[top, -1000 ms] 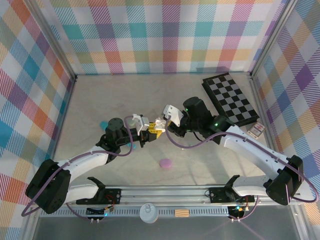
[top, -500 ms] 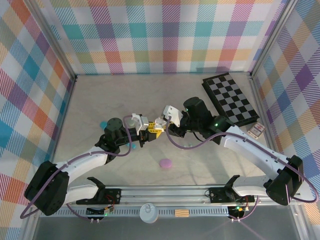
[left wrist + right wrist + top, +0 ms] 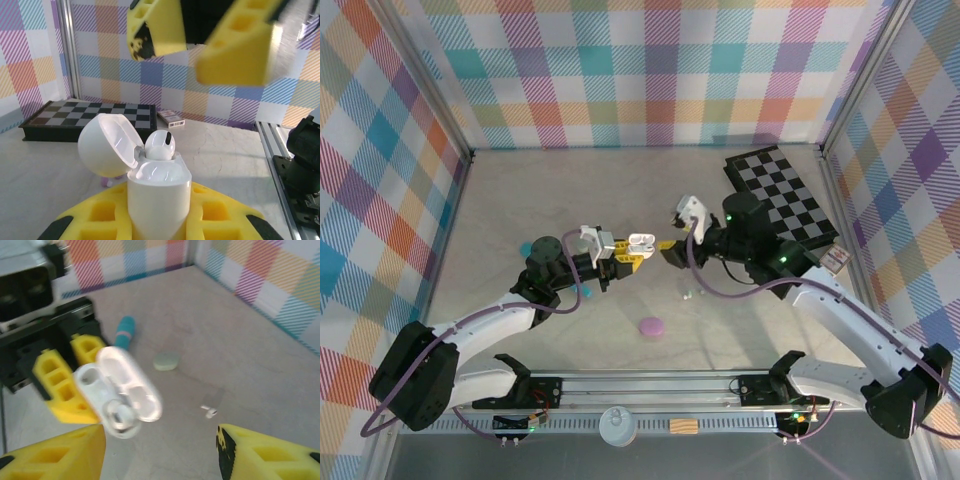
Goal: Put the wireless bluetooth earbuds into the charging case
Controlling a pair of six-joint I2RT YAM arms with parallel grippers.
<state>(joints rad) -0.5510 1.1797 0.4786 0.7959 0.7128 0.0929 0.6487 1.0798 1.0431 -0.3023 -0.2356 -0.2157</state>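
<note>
The white charging case stands upright with its lid flipped open, and my left gripper is shut on its lower body. One white earbud sits in a socket of the case; the other socket looks empty. In the top view the case hangs above mid-table at the left gripper. My right gripper hovers just right of it, open, with nothing between its yellow fingers. A second white earbud lies loose on the table beyond the case.
A pale mint case and a teal cylinder lie on the table behind the left gripper. A purple case rests near the front rail. A chessboard and a small card box occupy the right side.
My right gripper has drawn back to the right, away from the case, and stands open. The white earbud stays in the case. The left arm has held still.
</note>
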